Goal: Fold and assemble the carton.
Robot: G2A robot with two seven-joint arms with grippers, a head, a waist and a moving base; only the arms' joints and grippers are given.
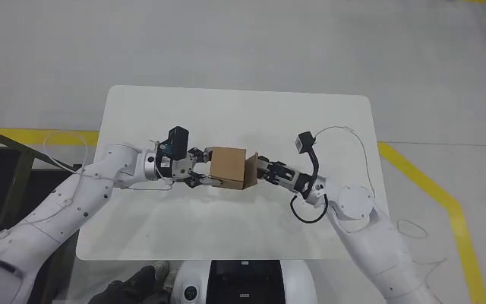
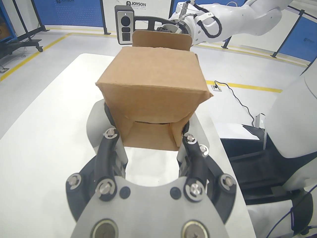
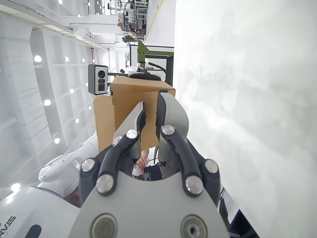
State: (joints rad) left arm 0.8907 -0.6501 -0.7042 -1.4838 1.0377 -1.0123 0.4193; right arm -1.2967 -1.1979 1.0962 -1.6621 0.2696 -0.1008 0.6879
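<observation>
From above, one carton (image 1: 228, 166) sits in the middle of the table (image 1: 228, 106) between two claws, the left gripper (image 1: 199, 169) and the right gripper (image 1: 262, 171). In the left wrist view, the fingers straddle the carton's near end, pressed against both sides. In the right wrist view, the fingers are nearly together and pinch a carton flap.

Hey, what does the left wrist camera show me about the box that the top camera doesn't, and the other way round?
Left wrist view: the near end of the box, partly open, with one flap bent down over it and a wide opening below, and the left gripper with its fingers on either side of that end.
Top view: the full outline of the white table, and the right gripper meeting the other end of the box.
Both: the brown box over the table, with an arm at each end.
</observation>
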